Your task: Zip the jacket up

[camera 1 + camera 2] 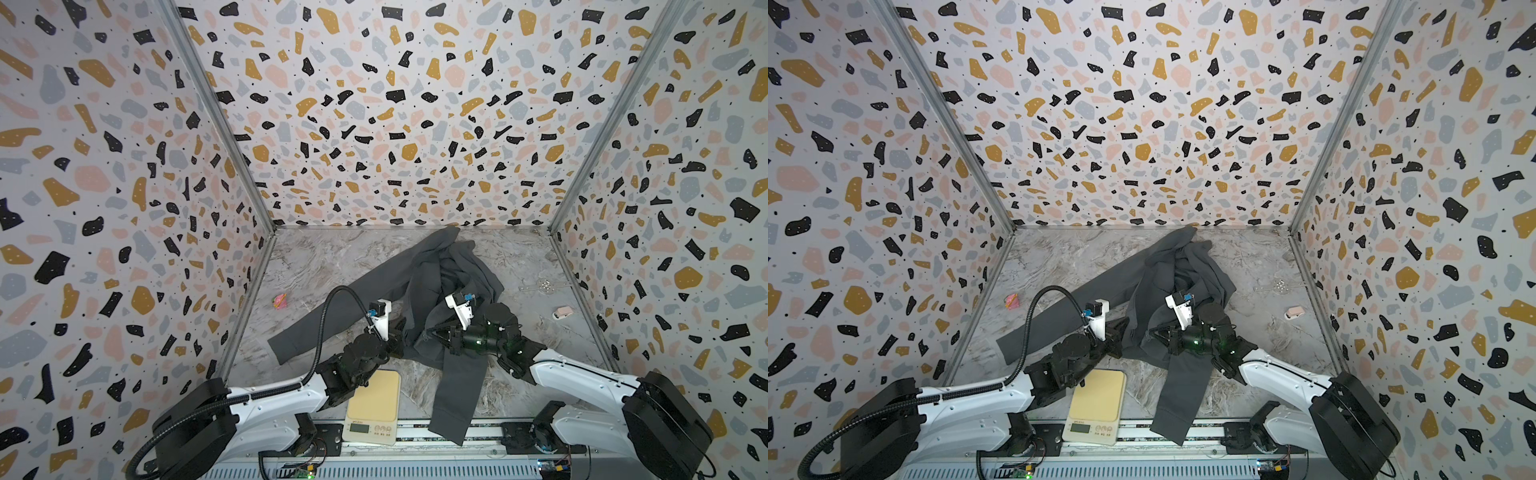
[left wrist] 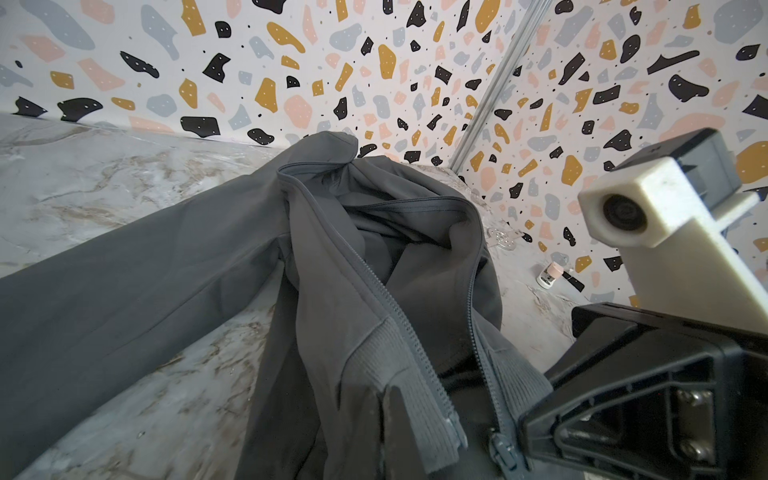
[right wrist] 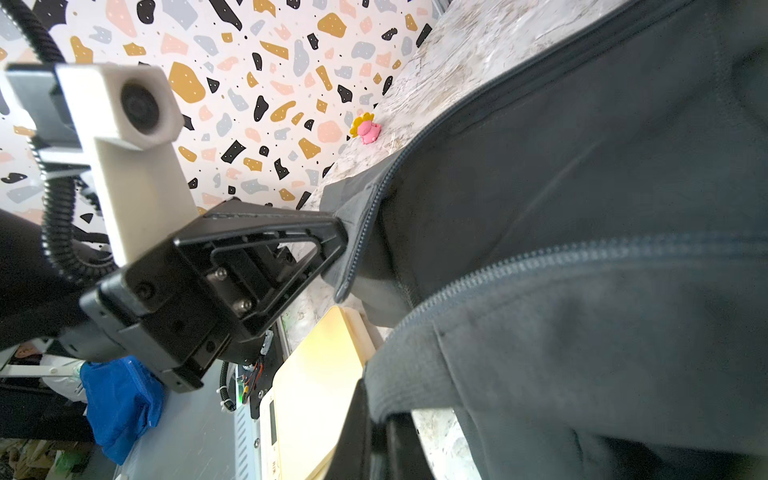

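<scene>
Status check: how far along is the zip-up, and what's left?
Done: both grippers hold the jacket at its hem, left gripper on one zipper edge, right gripper beside the slider. In hand: the two bottom ends sit close but unjoined. Left: seat the free end in the slider, then pull it up; the teeth lie apart along their whole visible length.

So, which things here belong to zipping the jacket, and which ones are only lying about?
For the job: jacket, gripped near its zip by left tool and right tool.

Lying about: scale, pink toy, clear plastic piece, small pink-white item.
</scene>
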{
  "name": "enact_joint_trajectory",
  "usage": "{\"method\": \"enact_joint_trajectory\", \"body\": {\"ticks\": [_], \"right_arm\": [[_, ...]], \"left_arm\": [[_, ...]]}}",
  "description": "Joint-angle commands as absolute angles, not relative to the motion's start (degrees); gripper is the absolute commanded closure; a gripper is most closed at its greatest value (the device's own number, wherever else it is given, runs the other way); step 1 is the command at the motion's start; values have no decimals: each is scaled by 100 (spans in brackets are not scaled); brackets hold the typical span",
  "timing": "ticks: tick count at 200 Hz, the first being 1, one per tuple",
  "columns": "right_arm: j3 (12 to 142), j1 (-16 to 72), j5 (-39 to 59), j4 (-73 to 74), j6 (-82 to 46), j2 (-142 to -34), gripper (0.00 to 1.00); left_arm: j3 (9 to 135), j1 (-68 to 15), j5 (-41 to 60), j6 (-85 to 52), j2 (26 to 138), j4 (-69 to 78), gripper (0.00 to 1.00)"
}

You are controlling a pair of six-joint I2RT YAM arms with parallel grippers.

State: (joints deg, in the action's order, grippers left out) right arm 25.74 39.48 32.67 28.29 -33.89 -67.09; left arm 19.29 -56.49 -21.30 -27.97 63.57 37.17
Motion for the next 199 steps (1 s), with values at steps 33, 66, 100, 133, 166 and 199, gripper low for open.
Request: {"method": "enact_joint_trajectory", "body": {"ticks": [33,66,100,133,166,199], "right_arm": [[2667,3955,3147,2986,-3674,-6588,100],[2843,3938,3102,2582,-3568,-6470,100],[3406,3930,2478,1323,-3213,-6556,100],[3639,3929,1644,351,-3026,-6816,100],[3559,3929,1152,-47,-3006,-6934,100],[3464,3870,994,-323,-2955,-6842,100]], "left_arm": [[1801,-5874,-2536,-2557,6563,4702,100],[1819,-5872,-2318,-2560,6660,4615,100],[1878,-5871,-2180,-2674,6719,4234,100],[2127,-5871,-2092,-2850,6933,3263,100],[2420,-5878,-1623,-2994,7381,2483,100],[2703,-5871,-956,-3139,7838,2119,100]]}}
